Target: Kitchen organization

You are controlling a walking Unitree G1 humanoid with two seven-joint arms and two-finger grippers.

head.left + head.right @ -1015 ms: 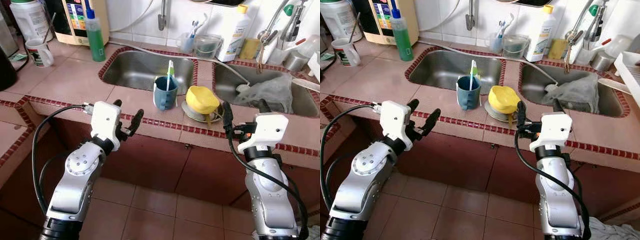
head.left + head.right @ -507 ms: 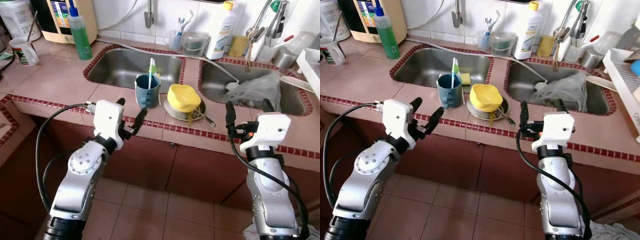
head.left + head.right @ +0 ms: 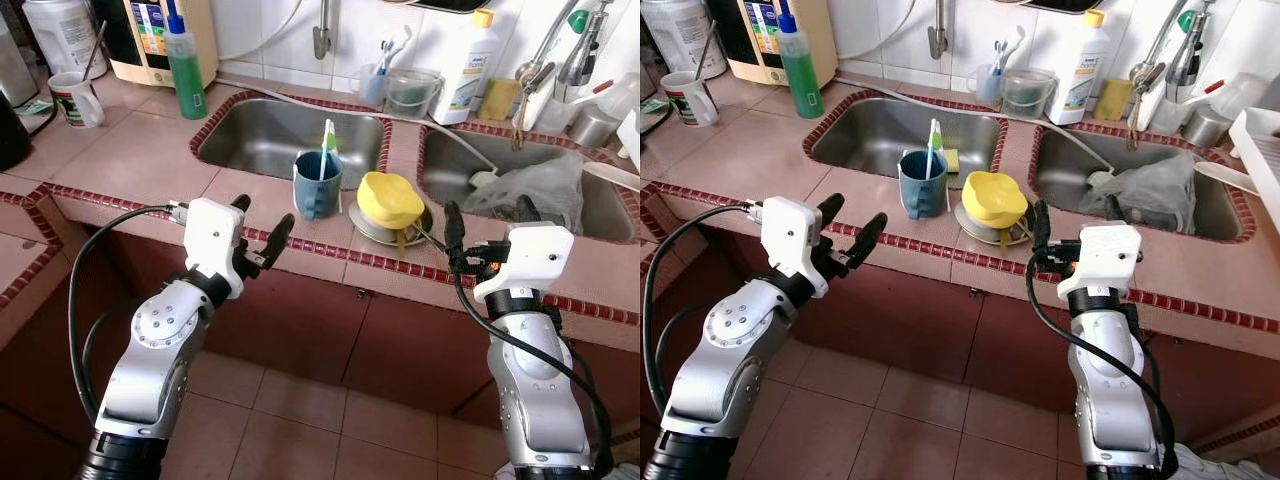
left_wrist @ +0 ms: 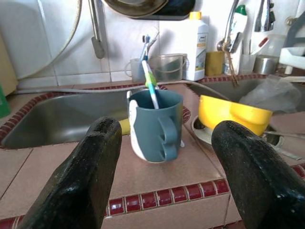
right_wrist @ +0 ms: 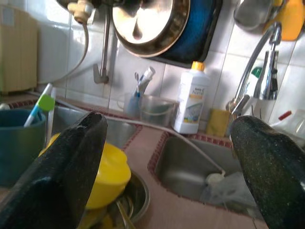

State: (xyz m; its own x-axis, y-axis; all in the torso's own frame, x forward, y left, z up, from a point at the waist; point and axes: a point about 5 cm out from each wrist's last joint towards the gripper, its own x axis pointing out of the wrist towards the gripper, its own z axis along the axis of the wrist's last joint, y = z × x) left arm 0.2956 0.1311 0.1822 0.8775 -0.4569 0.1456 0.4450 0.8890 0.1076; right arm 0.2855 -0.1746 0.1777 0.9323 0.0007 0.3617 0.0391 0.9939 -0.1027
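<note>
A blue mug [image 3: 318, 186] holding a green-and-white toothbrush stands on the pink tiled counter [image 3: 140, 150] in front of the left sink. Beside it, an upright yellow bowl [image 3: 391, 198] rests on a metal plate [image 3: 378, 230] with cutlery. My left gripper [image 3: 261, 217] is open just before the counter's front edge, left of the mug and facing it [image 4: 155, 125]. My right gripper [image 3: 488, 212] is open at the counter edge, right of the yellow bowl [image 5: 107, 174]. Neither gripper holds anything.
A green soap bottle [image 3: 187, 60] and a white mug [image 3: 78, 98] stand at the back left. A white bottle [image 3: 468, 65], cups and a tap [image 3: 560, 45] line the wall. The right sink holds a crumpled plastic bag [image 3: 540, 185]. A white rack [image 3: 1260, 140] is far right.
The whole view swayed left, then back right, so the camera moved. Both grippers stay open in about the same pose; the objects on the counter have not moved.
</note>
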